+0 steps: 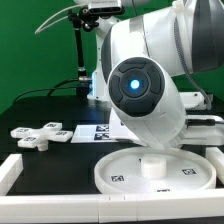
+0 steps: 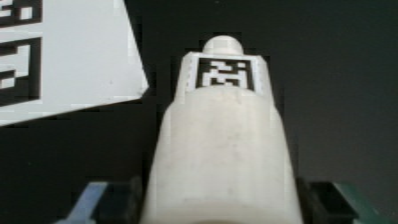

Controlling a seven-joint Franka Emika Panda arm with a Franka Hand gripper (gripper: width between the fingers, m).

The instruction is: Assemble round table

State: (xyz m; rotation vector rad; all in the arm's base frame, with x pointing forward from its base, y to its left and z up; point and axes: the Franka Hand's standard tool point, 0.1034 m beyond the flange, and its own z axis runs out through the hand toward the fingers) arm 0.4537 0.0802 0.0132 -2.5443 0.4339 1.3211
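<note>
Gripper point(image 2: 222, 200) closing on the leg point(image 2: 217, 120) near one end; lifted thus, it might have tilted or slipped.

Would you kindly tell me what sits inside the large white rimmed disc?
Inside the disc: a short white central stub and small square tags. The robot arm's white body covers the far rim's middle.

The arm point(image 1: 140, 85) leans in from the exterior view's 2 o'clock, its blue-lit joint cap facing the camera. The gripper point(image 2: 214, 200) is closing, its fingers point(image 2: 107, 200) nearing the cylindrical leg point(image 2: 217, 110) from both sides.
</note>
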